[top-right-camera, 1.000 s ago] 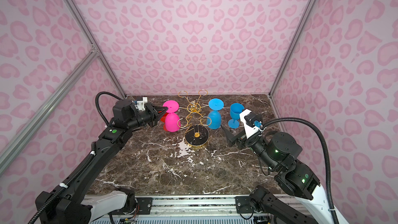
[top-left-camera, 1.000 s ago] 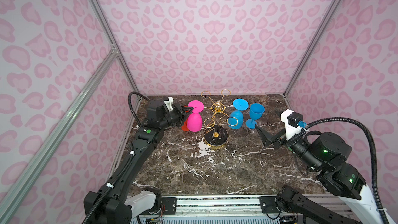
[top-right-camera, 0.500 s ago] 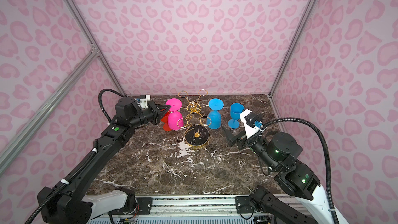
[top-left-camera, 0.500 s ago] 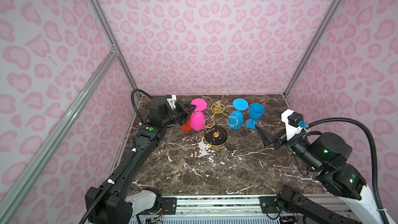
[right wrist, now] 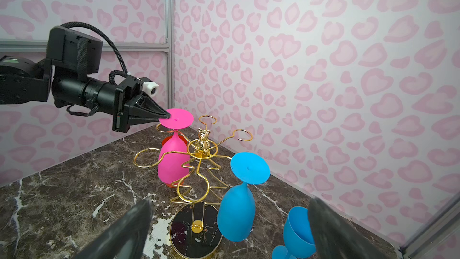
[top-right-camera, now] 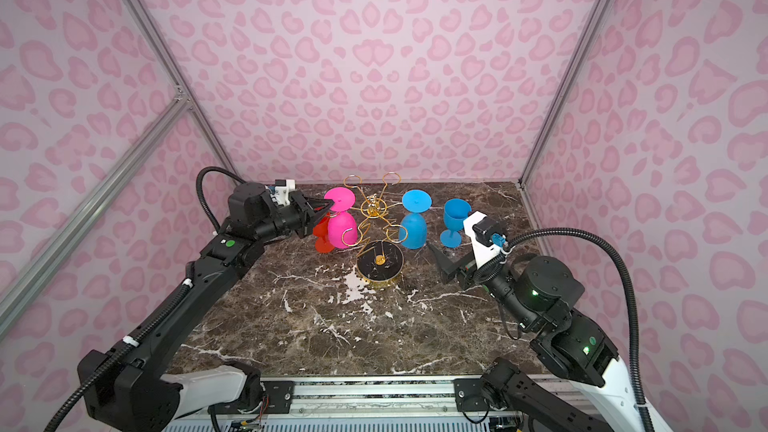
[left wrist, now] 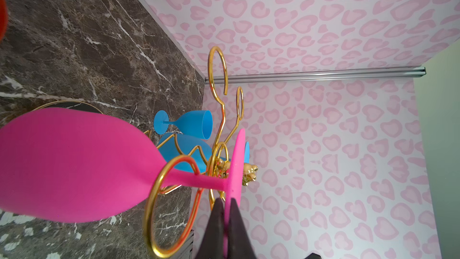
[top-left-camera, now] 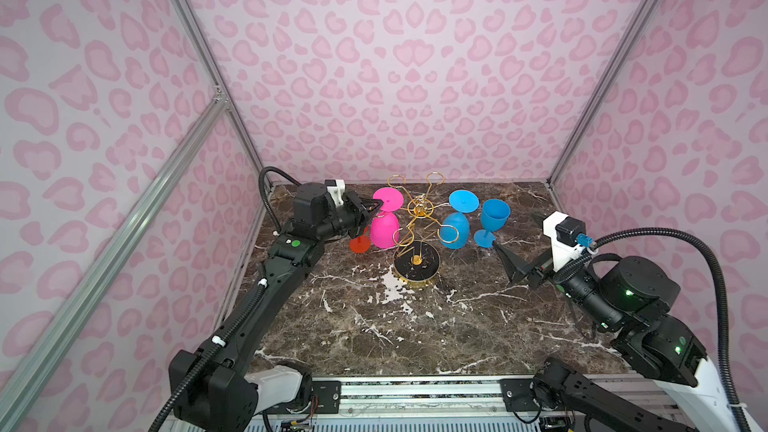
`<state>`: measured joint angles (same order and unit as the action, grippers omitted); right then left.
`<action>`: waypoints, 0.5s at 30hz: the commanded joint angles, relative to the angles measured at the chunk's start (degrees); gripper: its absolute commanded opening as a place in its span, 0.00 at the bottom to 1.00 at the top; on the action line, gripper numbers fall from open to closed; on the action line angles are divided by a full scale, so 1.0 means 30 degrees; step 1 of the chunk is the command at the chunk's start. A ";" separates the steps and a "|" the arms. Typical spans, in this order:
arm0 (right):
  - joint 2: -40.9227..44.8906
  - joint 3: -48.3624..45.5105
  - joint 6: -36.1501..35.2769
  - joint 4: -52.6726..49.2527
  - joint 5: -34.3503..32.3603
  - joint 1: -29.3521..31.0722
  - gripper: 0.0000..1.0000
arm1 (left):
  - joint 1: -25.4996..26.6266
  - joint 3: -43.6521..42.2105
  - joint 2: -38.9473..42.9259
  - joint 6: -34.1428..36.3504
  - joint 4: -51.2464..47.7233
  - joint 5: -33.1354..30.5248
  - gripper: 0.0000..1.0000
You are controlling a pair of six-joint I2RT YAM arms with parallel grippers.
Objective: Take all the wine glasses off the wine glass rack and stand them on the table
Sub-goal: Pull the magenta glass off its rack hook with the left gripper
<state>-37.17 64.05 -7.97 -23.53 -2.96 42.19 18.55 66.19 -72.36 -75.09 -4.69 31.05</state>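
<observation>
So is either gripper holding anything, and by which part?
The left gripper pinches the pink glass by the rim of its foot; the right gripper holds nothing.

Bare tabletop [top-left-camera: 374, 326] before wine glass rack [top-left-camera: 415, 268]

Both top views are looking down from high in front over the whole table [top-left-camera: 374, 326]. Left wrist camera, rolled sideways, is facing the wine glass rack [left wrist: 250, 170] closely; right wrist camera is viewing it from farther.

Left gripper [top-left-camera: 376, 205], right gripper [top-left-camera: 515, 229]: tapered black fingers [top-left-camera: 509, 261] on matte-black arms [top-left-camera: 274, 288]; white camera housings [top-left-camera: 559, 238], ribbed cables [top-left-camera: 648, 234], green dots [top-left-camera: 295, 243].
</observation>
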 commanded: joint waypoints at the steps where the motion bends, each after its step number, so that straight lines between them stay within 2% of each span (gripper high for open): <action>1: 0.0084 -0.0112 0.0105 0.0402 0.0063 -0.0013 1.00 | 0.0052 0.0324 -0.0141 0.0179 0.0486 -0.0095 0.03; 15: 0.0203 -0.0198 0.0079 0.0399 0.0006 -0.0002 1.00 | 0.0095 0.1238 -0.0842 0.0436 0.0369 -0.0443 0.03</action>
<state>-36.84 63.86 -7.99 -23.53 -2.98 42.22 18.81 68.75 -74.67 -74.72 -4.71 30.57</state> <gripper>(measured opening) 0.998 0.068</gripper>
